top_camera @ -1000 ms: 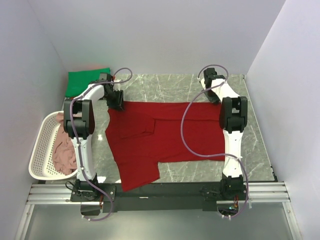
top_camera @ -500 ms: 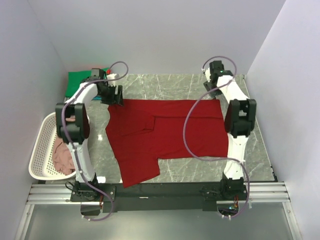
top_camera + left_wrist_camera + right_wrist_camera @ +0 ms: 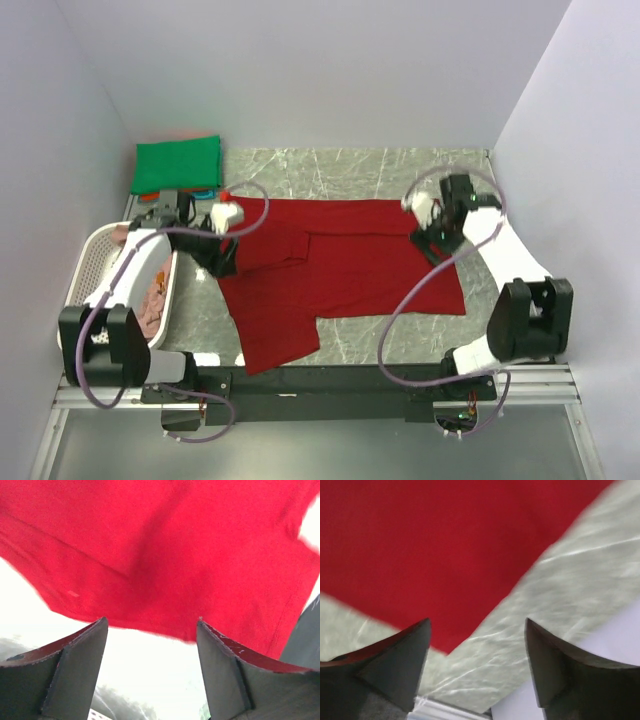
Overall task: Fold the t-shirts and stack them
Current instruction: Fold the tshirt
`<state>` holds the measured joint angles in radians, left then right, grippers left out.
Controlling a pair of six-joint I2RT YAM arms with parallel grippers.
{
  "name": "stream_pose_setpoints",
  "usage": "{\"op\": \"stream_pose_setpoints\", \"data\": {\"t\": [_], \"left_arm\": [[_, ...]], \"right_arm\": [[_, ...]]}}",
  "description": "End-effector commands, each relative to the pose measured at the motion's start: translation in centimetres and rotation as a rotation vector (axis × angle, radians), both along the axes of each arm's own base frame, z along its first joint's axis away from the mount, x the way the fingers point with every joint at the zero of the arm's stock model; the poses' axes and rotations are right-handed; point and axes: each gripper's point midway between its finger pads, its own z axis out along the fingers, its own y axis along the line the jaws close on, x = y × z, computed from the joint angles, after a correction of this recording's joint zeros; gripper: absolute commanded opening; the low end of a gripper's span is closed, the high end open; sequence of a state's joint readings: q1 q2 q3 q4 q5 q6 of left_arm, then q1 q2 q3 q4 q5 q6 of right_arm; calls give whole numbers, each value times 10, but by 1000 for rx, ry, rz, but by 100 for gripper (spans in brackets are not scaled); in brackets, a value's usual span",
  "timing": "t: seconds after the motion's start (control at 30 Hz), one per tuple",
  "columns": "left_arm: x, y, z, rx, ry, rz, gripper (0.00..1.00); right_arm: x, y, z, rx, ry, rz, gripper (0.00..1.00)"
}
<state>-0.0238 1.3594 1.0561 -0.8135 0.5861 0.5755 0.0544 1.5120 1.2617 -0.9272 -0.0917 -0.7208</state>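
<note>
We see the dark red t-shirt [image 3: 340, 265] spread flat on the marble bench [image 3: 350, 170], with one sleeve reaching toward the near edge. The left fingers [image 3: 221, 260] stand apart over the shirt's left edge and grip nothing (the left wrist view shows red cloth below the gap, not in it). The right fingers [image 3: 432, 240] are likewise spread wide and empty above the shirt's right edge, where a corner of cloth meets bare marble. A folded green t-shirt [image 3: 178, 165] lies at the far left corner. The white basket [image 3: 80, 275] at the bench's left side holds a dusty pink t-shirt [image 3: 157, 298].
</note>
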Motion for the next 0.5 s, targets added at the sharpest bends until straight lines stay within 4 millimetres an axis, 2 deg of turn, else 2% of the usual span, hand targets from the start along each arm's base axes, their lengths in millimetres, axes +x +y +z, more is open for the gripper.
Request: {"op": "stream_pose_setpoints", "data": {"t": [0.0,0.03,0.07,0.13,0.17,0.27,0.37,0.47], "left_arm": [[-45,2,-14,47,-24,-176,76],[-51,3,-16,52,-29,-187,76],[-61,3,-23,57,-27,-211,76],[-70,4,-24,64,-44,-230,74],[-77,4,-30,66,-27,-237,74],[-86,6,-35,75,-11,-236,72],[-90,6,-38,71,-5,-225,72],[-90,6,-37,68,-12,-212,73]], "right_arm": [[-60,0,-26,-6,110,166,78],[-65,-3,-26,-32,85,199,75],[-78,-9,-42,-58,110,211,69],[-88,-12,-52,-86,109,250,64],[-98,-13,-59,-91,123,262,58],[-111,-19,-74,-123,141,288,51],[-124,-28,-91,-169,171,309,49],[-119,-31,-98,-190,150,305,48]]}}
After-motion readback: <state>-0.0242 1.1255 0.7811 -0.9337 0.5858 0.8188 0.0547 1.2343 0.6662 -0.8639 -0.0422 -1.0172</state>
